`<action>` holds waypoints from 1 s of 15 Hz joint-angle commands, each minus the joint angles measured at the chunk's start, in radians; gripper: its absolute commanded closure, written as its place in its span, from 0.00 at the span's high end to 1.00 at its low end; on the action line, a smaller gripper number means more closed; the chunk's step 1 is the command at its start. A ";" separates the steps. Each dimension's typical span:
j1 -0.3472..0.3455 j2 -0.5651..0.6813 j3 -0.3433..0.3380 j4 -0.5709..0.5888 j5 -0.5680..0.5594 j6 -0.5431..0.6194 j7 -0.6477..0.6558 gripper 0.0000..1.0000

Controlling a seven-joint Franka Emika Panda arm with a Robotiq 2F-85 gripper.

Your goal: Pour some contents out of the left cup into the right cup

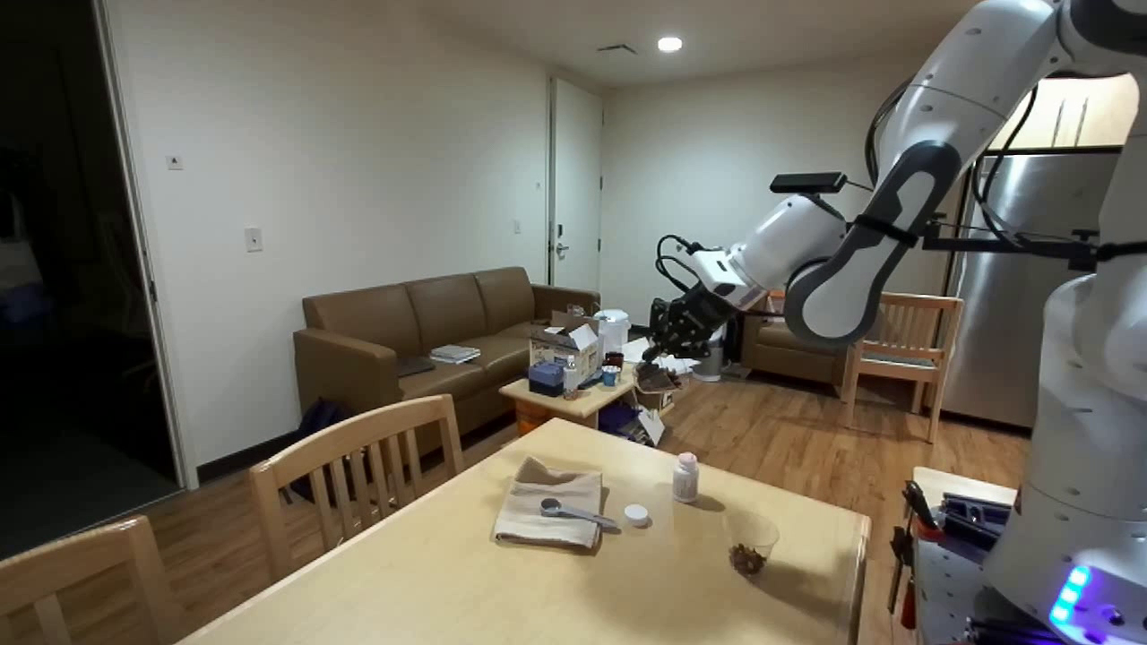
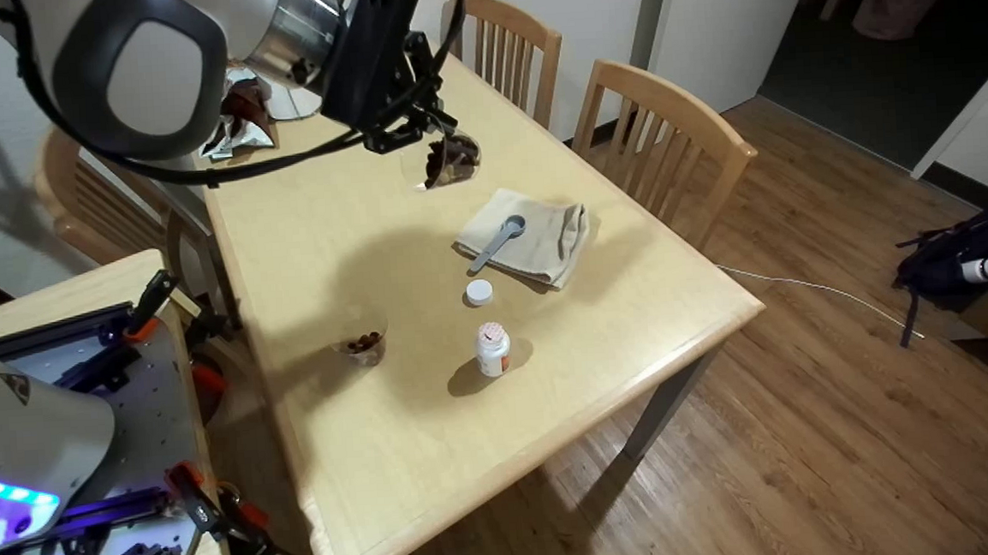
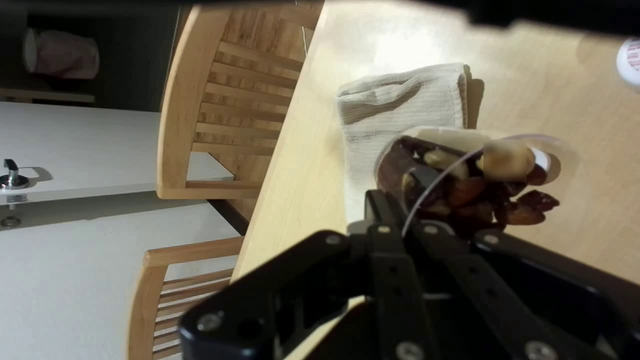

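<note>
The left cup is a clear cup with dark nuts and dried fruit, held in the air and tilted on its side. It shows in both exterior views (image 1: 659, 378) (image 2: 451, 160) and large in the wrist view (image 3: 395, 172). My gripper (image 1: 657, 348) is shut on its wall, also in an exterior view (image 2: 433, 127) and the wrist view (image 3: 402, 220). Its contents lie along the low side, some pieces near the rim. The right cup (image 1: 751, 542) is clear with a little brown content and stands upright on the table, also in an exterior view (image 2: 365, 344). It does not show in the wrist view.
On the table (image 1: 502, 600) are a white bottle (image 1: 685, 479), a white lid (image 1: 636, 515), and a folded beige cloth (image 1: 538, 475) with a grey spoon (image 1: 578, 513) on it. A snack bag (image 2: 245, 112) lies at the table's far end. Wooden chairs (image 2: 665, 134) stand alongside.
</note>
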 commanded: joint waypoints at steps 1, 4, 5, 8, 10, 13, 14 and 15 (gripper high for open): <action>-0.053 0.000 0.013 -0.010 -0.043 -0.001 0.013 0.03; -0.044 -0.001 -0.038 -0.015 -0.088 0.007 0.014 0.04; -0.039 -0.003 -0.054 -0.015 -0.122 0.007 0.019 0.04; -0.028 -0.013 -0.090 -0.013 -0.247 0.003 0.017 0.03; -0.023 -0.021 -0.111 -0.013 -0.326 0.003 0.028 0.03; -0.024 -0.010 -0.103 -0.012 -0.307 0.001 0.004 0.03; -0.023 -0.014 -0.104 -0.012 -0.312 0.001 0.004 0.03; -0.022 -0.017 -0.104 -0.012 -0.313 0.001 0.004 0.03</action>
